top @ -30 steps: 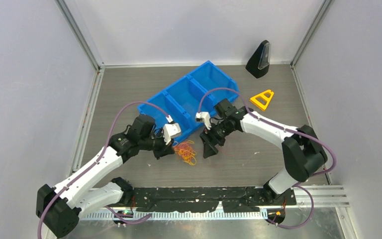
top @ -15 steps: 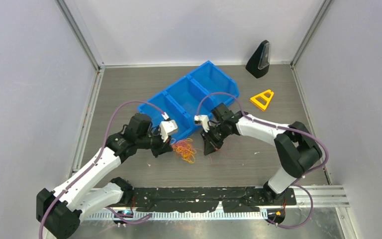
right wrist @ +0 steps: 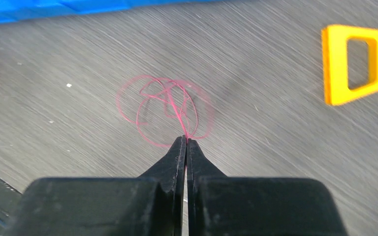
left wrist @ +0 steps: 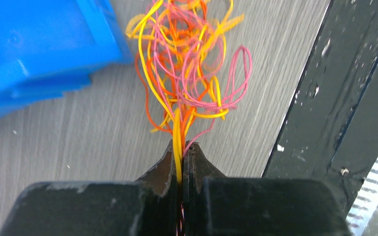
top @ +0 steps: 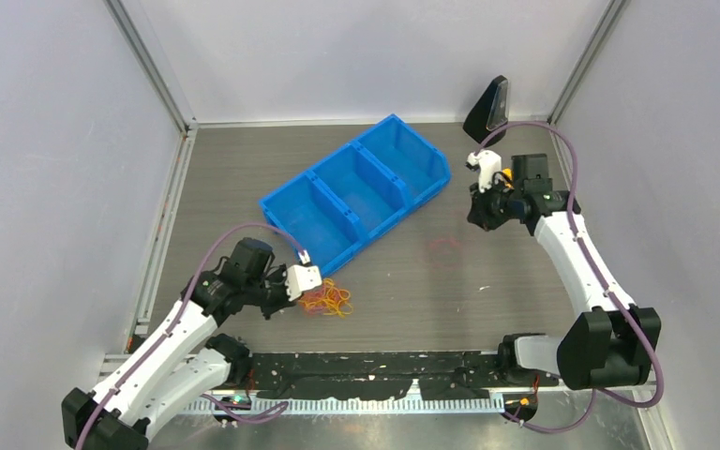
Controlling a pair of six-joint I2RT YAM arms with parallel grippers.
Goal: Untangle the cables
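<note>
A blue three-compartment bin (top: pixel 439 169) sat slantwise on the grey surface (top: pixel 244 169), and a black wedge-shaped object (top: pixel 487 111) stood in the far right corner. A yellow triangular frame (right wrist: pixel 333 66) lay flat to the right of the bin, and a black strip (top: pixel 375 367) ran along the near edge.

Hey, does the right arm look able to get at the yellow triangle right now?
Probably, as far as reach goes: the yellow triangle lies close beside the right tool with bare table between. But that tool is shut on the red cable, so it would need to release first.

The cable tangle (top: pixel 326 300) lies before the bin (top: pixel 361 192), a lone cable (top: pixel 443 251) rightward.
</note>
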